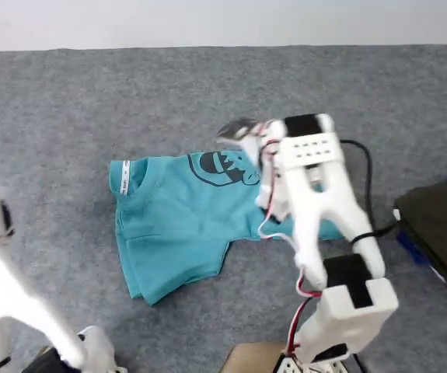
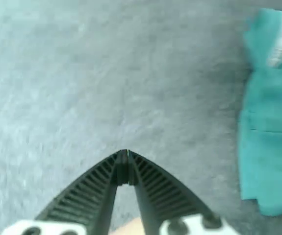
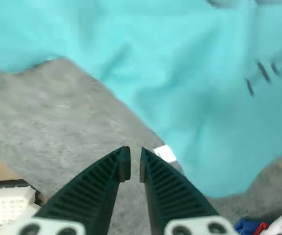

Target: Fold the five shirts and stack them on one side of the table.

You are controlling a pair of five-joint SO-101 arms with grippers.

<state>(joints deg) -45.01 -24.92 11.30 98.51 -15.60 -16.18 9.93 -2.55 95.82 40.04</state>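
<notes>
1 teal shirt (image 1: 176,225) mid-table, partly folded, flat on grey mat (image 1: 68,116). Left claw (image 2: 123,169) pinched shut, empty, over bare mat beside shirt. Right claw (image 3: 131,164) cracked a sliver, gripping nothing, low at shirt's edge. Dark pile (image 1: 441,225) at table's right edge.

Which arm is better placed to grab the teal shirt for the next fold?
Right, likely. The right gripper hangs at the edge of the teal shirt; the left gripper is over bare table, with the shirt off to one side.

Robotics lab bench, grey felt tabletop (image 1: 68,116), bare white wall (image 1: 207,19), exposed arm cabling (image 1: 369,179)
</notes>
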